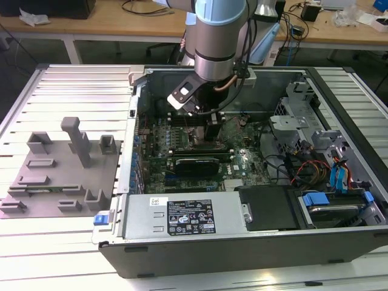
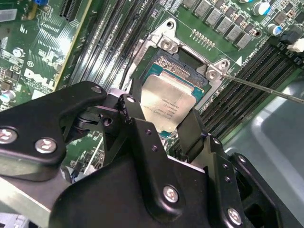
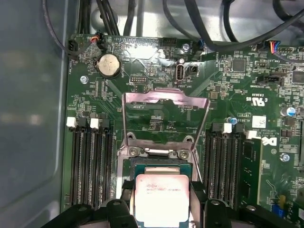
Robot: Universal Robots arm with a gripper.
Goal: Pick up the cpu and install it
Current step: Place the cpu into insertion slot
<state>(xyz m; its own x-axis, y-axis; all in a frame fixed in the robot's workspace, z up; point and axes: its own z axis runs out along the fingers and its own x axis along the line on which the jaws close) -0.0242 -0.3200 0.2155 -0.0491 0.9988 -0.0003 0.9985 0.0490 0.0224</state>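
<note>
The cpu (image 2: 166, 105) (image 3: 161, 199), a small square chip with a pale silvery top, sits between my gripper's (image 2: 164, 121) (image 3: 161, 206) two black fingers (image 2: 130, 109), which are shut on its opposite edges. I hold it tilted, directly over the open motherboard socket (image 2: 183, 66) (image 3: 159, 164). Its far edge is close to the socket frame; whether it touches, I cannot tell. The socket's metal load plate (image 3: 166, 102) stands raised behind it. In the exterior view my gripper (image 1: 212, 130) reaches down into the open computer case, over the middle of the green motherboard (image 1: 194, 154).
Memory slots (image 3: 90, 161) (image 3: 223, 161) flank the socket on both sides. A thin lever rod (image 2: 266, 88) sticks out beside it. The power supply (image 1: 182, 218) lies along the case's near wall, and drive cages and cables (image 1: 315, 163) are at the exterior view's right. A grey fixture tray (image 1: 60, 176) stands outside the case.
</note>
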